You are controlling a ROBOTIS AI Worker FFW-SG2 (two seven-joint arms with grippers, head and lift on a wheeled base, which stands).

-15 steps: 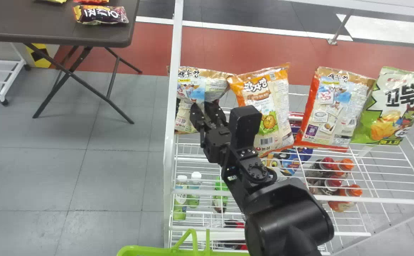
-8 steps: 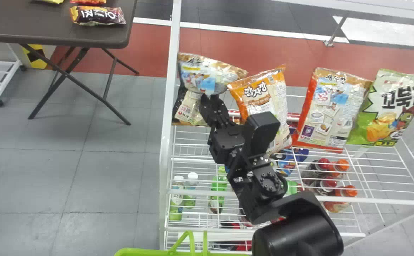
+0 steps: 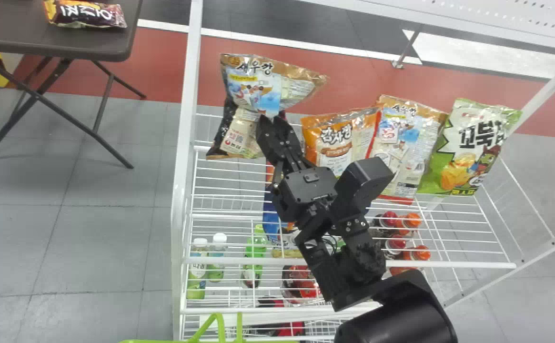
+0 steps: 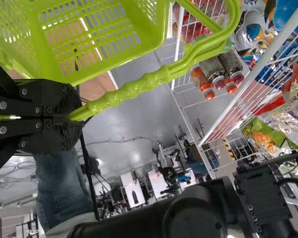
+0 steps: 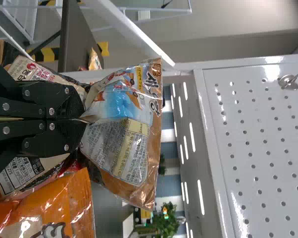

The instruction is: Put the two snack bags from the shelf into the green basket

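One right gripper (image 3: 271, 120): fingers closed together on the film of a snack bag (image 3: 253, 90), brown along the top, with a blue picture panel; the film is drawn into creases at the fingertips and fans out beyond them. Location of bag: at the left end of the wire shelf (image 3: 472, 264), beside the white post (image 3: 186, 119). Under the pinch, one pale printed section (image 3: 240, 136) with a dark edge; whether it is part of the same bag cannot be told. One left gripper (image 4: 72, 116): fingers closed around the ribbed handle (image 4: 129, 91) of the green basket (image 4: 134, 52), which lies at the near edge of the head view, in front of the shelf. Also on the shelf, from left to right: one orange snack bag (image 3: 332, 140), leaning back, its right side against or just beside the next; one red-edged snack bag (image 3: 398, 143); one green-and-white snack bag (image 3: 465, 143), slightly tilted, beside it. Lower on the rack: two white-capped bottles (image 3: 198, 269) side by side, one green bottle (image 3: 257, 243), and a cluster of bottles with red and orange caps (image 3: 410, 220). Well apart, at far left: one dark desk (image 3: 1, 31) bearing a dark snack packet (image 3: 86, 15), laid flat.
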